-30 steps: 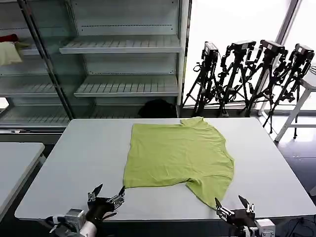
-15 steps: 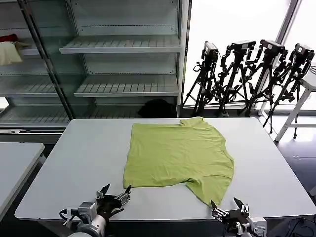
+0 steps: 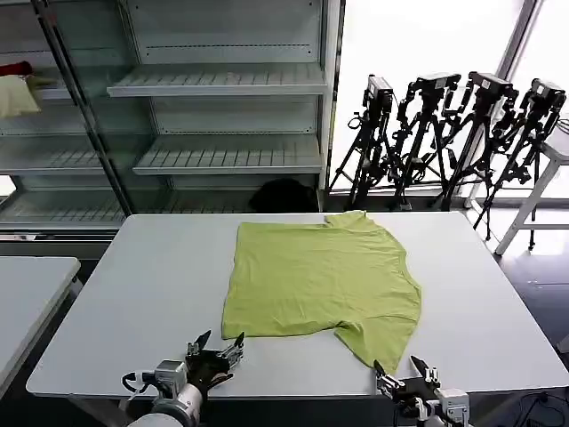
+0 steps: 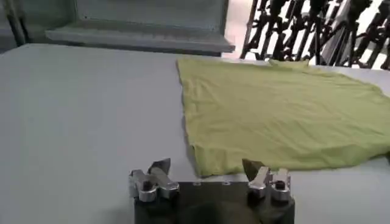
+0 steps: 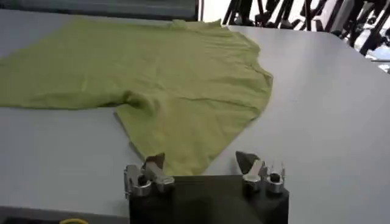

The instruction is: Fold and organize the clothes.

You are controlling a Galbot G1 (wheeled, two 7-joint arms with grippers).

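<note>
Lime yellow-green short-sleeved cotton T-shirt (image 3: 324, 283) spread flat mid-counter (image 3: 151, 285), collar toward the right, one sleeve reaching the near edge. Left hand (image 3: 216, 350) closing, empty, at the shirt's near-left corner. Right hand (image 3: 398, 372) closing, empty, just beside the near sleeve.

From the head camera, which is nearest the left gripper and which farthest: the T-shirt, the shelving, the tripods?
From the left gripper:
1. Yellow-green T-shirt, just ahead on the table.
2. Shelving, behind the table.
3. Tripods, far back on the right.
</note>
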